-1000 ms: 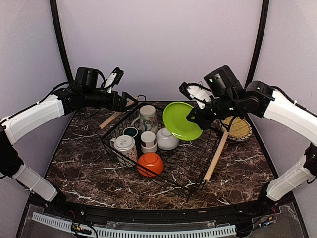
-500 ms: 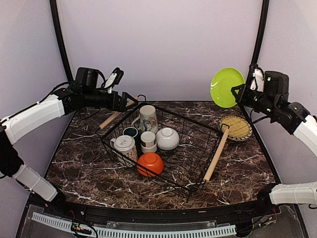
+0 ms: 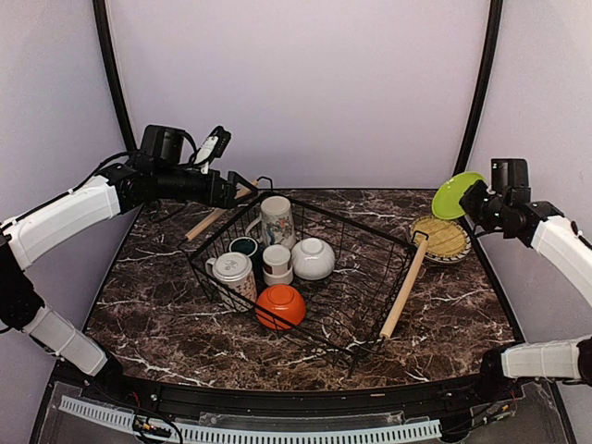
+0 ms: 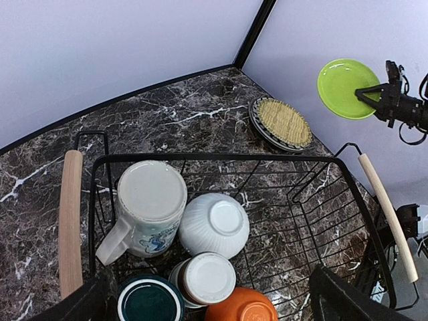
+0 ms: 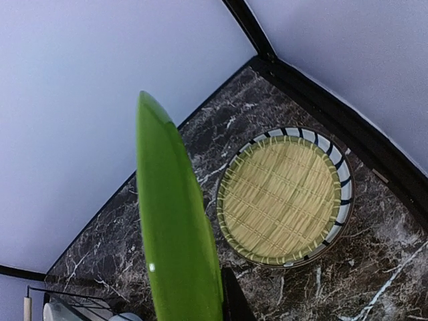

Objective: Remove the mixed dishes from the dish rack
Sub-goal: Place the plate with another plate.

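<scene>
Top view: the dish rack (image 3: 365,277) sits mid-table with two wooden handles (image 3: 404,289). It holds six pieces: a tall patterned mug (image 3: 276,220), a second patterned mug (image 3: 231,273), one dark green cup (image 3: 244,246), one small white cup (image 3: 277,262), one white bowl (image 3: 313,259) and one orange bowl (image 3: 280,305). The left gripper (image 3: 239,190) hangs wide open and empty over the rack's far-left corner. The right gripper (image 3: 469,197), clamped on the lime-green plate (image 3: 451,194), holds it in the air above the plate stack (image 3: 442,239).

Left wrist view: five of those dishes show.

Right wrist view: the held plate is edge-on; below it, the woven yellow plate (image 5: 279,197) lies on one striped plate (image 5: 342,194).
</scene>
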Available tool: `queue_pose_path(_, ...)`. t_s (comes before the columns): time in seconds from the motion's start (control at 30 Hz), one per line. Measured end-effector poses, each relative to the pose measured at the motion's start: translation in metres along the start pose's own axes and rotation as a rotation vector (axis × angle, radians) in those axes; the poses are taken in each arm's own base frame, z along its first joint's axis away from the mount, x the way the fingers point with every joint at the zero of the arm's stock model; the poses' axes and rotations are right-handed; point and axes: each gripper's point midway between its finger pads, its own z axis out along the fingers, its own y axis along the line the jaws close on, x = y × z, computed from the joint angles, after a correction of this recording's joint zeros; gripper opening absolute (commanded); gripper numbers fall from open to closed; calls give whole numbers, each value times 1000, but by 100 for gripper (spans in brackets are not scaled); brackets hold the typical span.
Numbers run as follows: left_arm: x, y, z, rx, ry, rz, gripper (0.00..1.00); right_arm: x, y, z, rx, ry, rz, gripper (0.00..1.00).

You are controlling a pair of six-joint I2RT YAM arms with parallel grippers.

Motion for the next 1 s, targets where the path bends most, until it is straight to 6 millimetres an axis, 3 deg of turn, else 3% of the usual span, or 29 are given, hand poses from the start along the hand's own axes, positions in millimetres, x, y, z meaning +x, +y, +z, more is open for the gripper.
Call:
queue_pose_path(0.33,2,0,0,-2,7,-3,99,40,-84,92,85,289,266,0)
queue_pose_path(0.67,3,-3,1,7,10,-3,99,84,-89,136,4,480,364,3)
queue_pose_path(1.0,3,-6,2,13,12,-1,99,77,-89,155,-67,467,365,11)
